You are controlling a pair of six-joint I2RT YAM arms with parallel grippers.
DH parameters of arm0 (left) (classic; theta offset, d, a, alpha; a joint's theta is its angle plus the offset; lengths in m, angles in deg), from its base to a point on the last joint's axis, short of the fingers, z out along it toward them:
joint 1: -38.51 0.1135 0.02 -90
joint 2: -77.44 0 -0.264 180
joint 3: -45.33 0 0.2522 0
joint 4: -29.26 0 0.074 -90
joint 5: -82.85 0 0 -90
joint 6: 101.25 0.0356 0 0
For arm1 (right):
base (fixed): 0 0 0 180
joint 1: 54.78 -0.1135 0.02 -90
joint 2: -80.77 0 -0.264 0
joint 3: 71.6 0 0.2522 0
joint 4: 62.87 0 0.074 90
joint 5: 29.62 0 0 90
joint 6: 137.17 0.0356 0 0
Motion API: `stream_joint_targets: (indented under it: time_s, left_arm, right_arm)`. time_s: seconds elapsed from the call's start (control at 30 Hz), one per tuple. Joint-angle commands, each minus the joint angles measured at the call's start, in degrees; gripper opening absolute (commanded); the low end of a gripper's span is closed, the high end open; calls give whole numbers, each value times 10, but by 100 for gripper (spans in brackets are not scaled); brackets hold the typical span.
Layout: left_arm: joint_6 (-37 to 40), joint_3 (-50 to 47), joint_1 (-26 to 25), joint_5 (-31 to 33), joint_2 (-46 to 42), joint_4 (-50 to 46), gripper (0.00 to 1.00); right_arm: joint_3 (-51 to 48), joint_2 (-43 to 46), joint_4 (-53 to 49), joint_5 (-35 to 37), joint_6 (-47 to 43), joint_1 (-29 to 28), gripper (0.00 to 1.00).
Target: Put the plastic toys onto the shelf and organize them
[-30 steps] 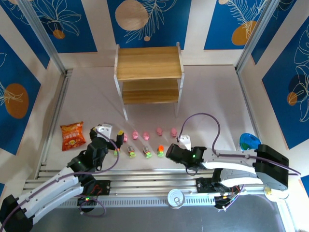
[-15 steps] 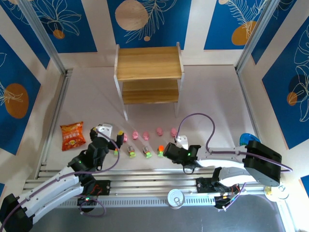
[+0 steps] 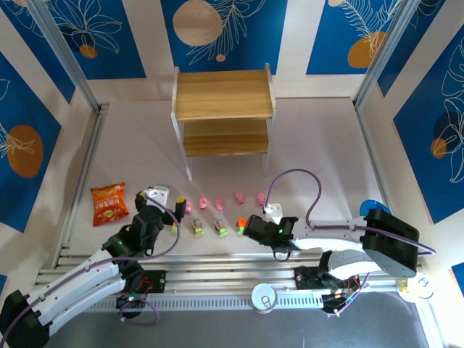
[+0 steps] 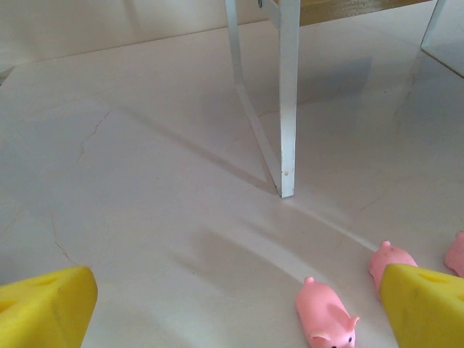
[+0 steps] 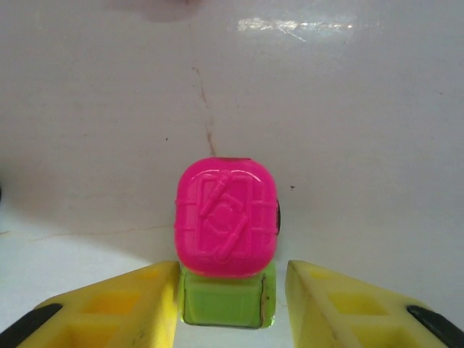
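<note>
No legible text or labels

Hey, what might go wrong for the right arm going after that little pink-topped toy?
The right pincer flanks only the near end of the pink-topped, green-based plastic block toy, so closing now may squirt it forward. The open left pincer is well above the small pink plastic pigs and clear of them.

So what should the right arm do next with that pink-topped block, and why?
Probably close the right pincer. Its yellow fingers flank the pink-topped blocky toy, which sits on the table ungripped, so squeezing its green base should secure it for lifting to the shelf.
</note>
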Motion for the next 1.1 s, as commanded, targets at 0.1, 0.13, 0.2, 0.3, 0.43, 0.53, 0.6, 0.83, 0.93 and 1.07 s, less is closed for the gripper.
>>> stream_joint_targets:
  time_s: [0.1,0.13,0.2,0.3,0.43,0.53,0.6,0.83,0.93,1.07]
  left_arm:
    - [-9,19,1,7,-1,12,100]
    - [-9,19,0,6,0,12,100]
    - [-8,19,1,5,1,13,100]
    - [-8,19,2,5,1,13,100]
    - [-8,19,2,5,1,14,100]
    - [-7,19,2,5,0,13,100]
    - [-7,18,2,5,0,13,100]
    - [-6,17,2,5,-1,13,100]
    - [-6,18,3,5,-1,13,100]
    - [-6,18,3,6,-3,12,100]
  right_arm:
    - [13,-3,-21,21,30,-6,41]
    - [13,-4,-19,21,29,-6,41]
    - [12,-3,-17,21,29,-7,41]
    - [10,-3,-9,20,25,-6,41]
    - [14,-10,-2,16,15,-3,42]
    - [14,-11,4,11,9,1,43]
    - [13,-11,5,9,7,3,43]
    - [11,-4,14,1,-7,19,43]
    - [12,-7,16,-2,-12,23,43]
    - [16,-10,15,-6,-14,23,39]
